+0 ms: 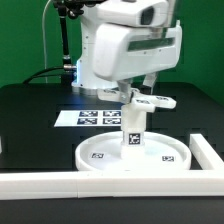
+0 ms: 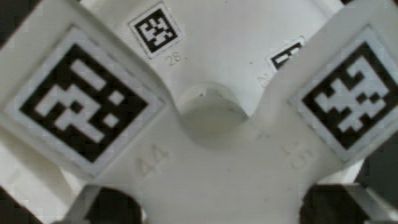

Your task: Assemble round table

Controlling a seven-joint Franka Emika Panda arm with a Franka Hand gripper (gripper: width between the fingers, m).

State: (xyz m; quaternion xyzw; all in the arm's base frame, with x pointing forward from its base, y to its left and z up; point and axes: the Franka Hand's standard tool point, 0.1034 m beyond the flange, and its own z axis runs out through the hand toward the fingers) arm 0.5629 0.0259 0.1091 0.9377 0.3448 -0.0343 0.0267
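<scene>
The large round disc point(image 1: 100, 156) lies flat on the black table near the front. The short cylinder post point(image 1: 130, 133) stands upright on the disc's middle, a tag on its side. My gripper point(image 1: 136, 91) is shut on the flat cross-shaped piece point(image 1: 148, 101) and holds it level right at the post's top; I cannot tell whether it is seated. In the wrist view the cross-shaped piece point(image 2: 196, 110) fills the picture with its tagged arms, and my gripper point(image 2: 221, 208) holds it between dark fingers point(image 2: 118, 206). The post shows partly there, between the arms.
The marker board point(image 1: 88, 117) lies behind the disc. A long white border bar point(image 1: 60, 183) runs along the front edge and another point(image 1: 208, 152) along the exterior view's right. The arm's base point(image 1: 75, 60) stands at the back.
</scene>
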